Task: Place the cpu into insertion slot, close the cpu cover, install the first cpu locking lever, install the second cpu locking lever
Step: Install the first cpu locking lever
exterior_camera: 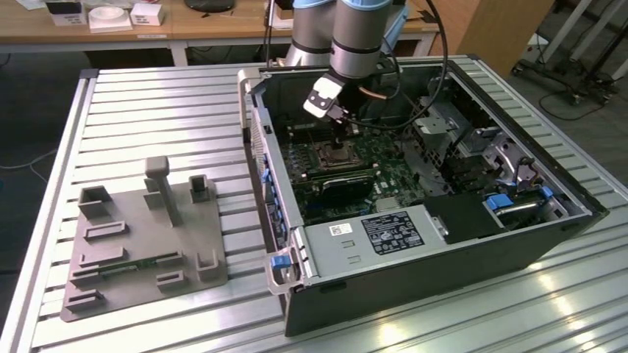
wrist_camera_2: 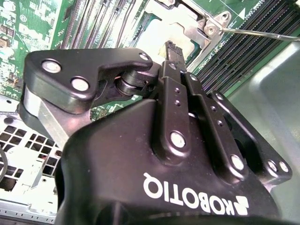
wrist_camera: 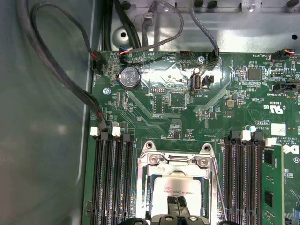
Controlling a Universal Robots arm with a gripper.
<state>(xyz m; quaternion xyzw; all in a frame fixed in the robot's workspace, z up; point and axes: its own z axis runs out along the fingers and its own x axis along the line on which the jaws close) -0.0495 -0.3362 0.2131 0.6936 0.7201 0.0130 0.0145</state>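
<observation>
The black claw [wrist_camera: 176,202] has its two fingers [wrist_camera: 171,203] squeezed tight together. I can see nothing held between them. In both wrist views the tips sit right over the middle of the cpu [wrist_camera: 176,186], a small flat square chip with a shiny silver-grey top. I cannot tell if the tips touch it or hang just above it.

I think the chip is very light, thin and stiff. It would break easily, and its smooth top looks slippery. The safe place to hold it is by two facing edges, with a soft squeeze. Pushing hard on the flat top could hurt it.

The chip lies in the insertion slot [exterior_camera: 345,160], a dark square socket with a silver rim. The cpu cover [wrist_camera: 149,187], a thin silver metal frame with a square hole, seems to lie down around the chip. I think it is stiff and swings on a hinge, so its frame is the part to push.

A thin silver wire lever [wrist_camera_2: 258,33] runs out from one corner of the socket. It looks springy, and I cannot tell if it is hooked down.

Around the socket is the green circuit board [wrist_camera: 164,103], with long black memory slots [wrist_camera: 112,178] on both sides. All this sits inside an open black computer case [exterior_camera: 442,250] on a ribbed metal tabletop [exterior_camera: 147,110].
</observation>
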